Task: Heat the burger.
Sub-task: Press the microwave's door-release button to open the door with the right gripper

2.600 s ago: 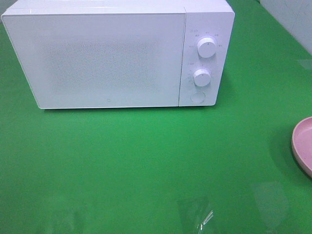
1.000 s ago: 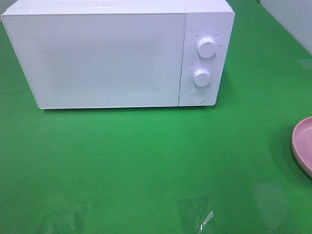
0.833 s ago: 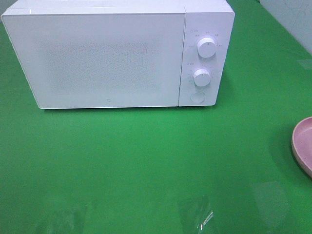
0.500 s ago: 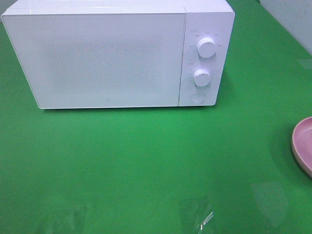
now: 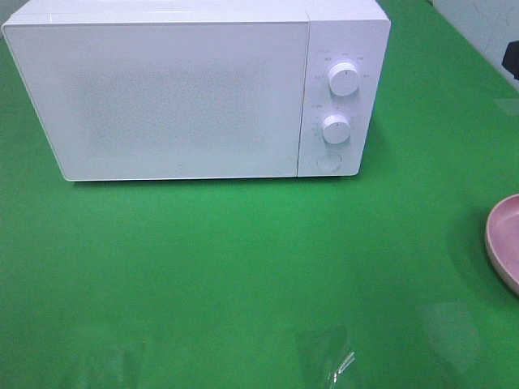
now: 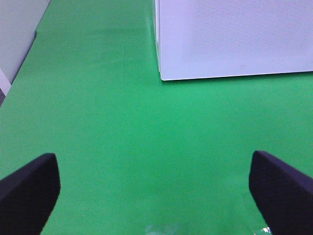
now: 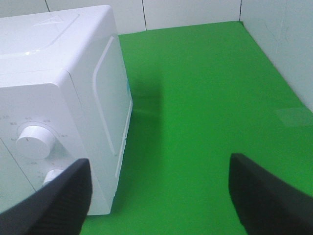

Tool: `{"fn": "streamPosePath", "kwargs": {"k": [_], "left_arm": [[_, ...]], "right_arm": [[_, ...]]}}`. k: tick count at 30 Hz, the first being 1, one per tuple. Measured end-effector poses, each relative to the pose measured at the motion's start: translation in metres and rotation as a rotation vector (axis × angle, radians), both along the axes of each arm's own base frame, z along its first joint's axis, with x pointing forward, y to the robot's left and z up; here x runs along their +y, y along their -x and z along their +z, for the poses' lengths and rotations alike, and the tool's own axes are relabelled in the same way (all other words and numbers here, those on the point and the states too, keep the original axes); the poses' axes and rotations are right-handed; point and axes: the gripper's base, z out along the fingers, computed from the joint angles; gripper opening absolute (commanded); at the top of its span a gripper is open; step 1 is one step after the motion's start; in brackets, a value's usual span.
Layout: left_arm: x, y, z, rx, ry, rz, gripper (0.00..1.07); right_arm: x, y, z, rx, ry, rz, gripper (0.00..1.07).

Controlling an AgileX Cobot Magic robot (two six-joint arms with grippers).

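Closed white box-shaped microwave oven [image 5: 178, 97] on a green surface [image 5: 243, 267]; both grippers wide open and empty.
The oven's door is shut; two round white knobs [image 5: 344, 79] and a round button [image 5: 328, 161] are stacked on its right panel. A pink round plate [image 5: 504, 235] is cut off by the right edge of the high view, well apart from the oven. The left gripper [image 6: 152, 166] hangs over bare green before the oven's door-side corner, jaws spread wide with nothing between them. The right gripper [image 7: 160, 164] hangs beside the knob end, jaws likewise apart and holding nothing. The burger shows in no view, so I cannot tell where it is.
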Motion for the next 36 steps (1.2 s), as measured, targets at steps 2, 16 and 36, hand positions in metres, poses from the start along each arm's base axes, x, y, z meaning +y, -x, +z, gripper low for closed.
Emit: {"fn": "streamPosePath", "kwargs": {"k": [2,16,36], "left_arm": [[0.0,0.0,0.0,0.0,0.0,0.0,0.98],[0.0,0.0,0.0,0.0,0.0,0.0,0.98],[0.0,0.0,0.0,0.0,0.0,0.0,0.98]], "right_arm": [[0.0,-0.002,-0.004,-0.014,0.0,0.001,0.76],[0.013,-0.007,-0.033,-0.057,0.039,-0.002,0.76],[0.092,-0.005,-0.074,-0.093,0.14,-0.026,0.76]]}}
